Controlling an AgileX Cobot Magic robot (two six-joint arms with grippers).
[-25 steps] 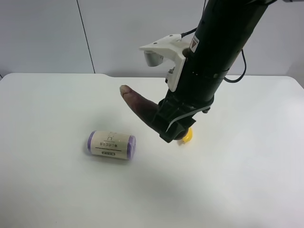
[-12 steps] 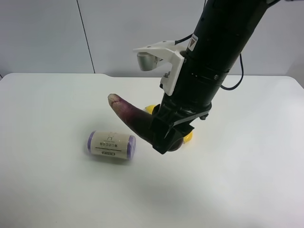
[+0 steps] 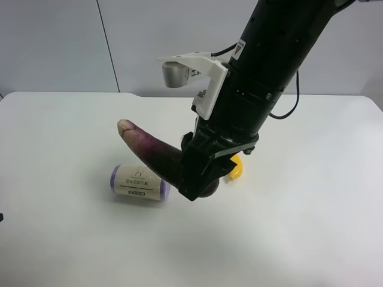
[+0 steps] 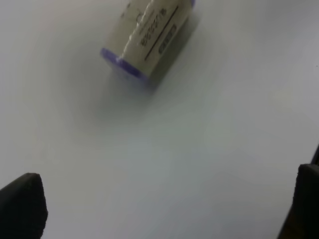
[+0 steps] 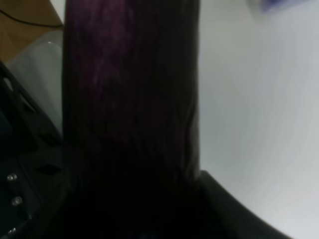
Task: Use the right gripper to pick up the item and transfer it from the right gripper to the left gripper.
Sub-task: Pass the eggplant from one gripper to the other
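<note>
A long dark purple eggplant is held off the white table by my right gripper, which is shut on its thick end. Its pale tip points up and toward the exterior high view's left, above a paper roll. In the right wrist view the eggplant fills the frame between the jaws. My left gripper is open and empty over the table. Only its dark fingertips show at the frame's edges. It is out of the exterior high view.
A paper-wrapped roll with purple ends lies on the table just under the eggplant; it also shows in the left wrist view. A small yellow object lies on the table behind the right gripper.
The right arm has carried the eggplant toward the exterior high view's left and a little lower. Its tip now hangs over the roll. The roll and the yellow object have not moved.
</note>
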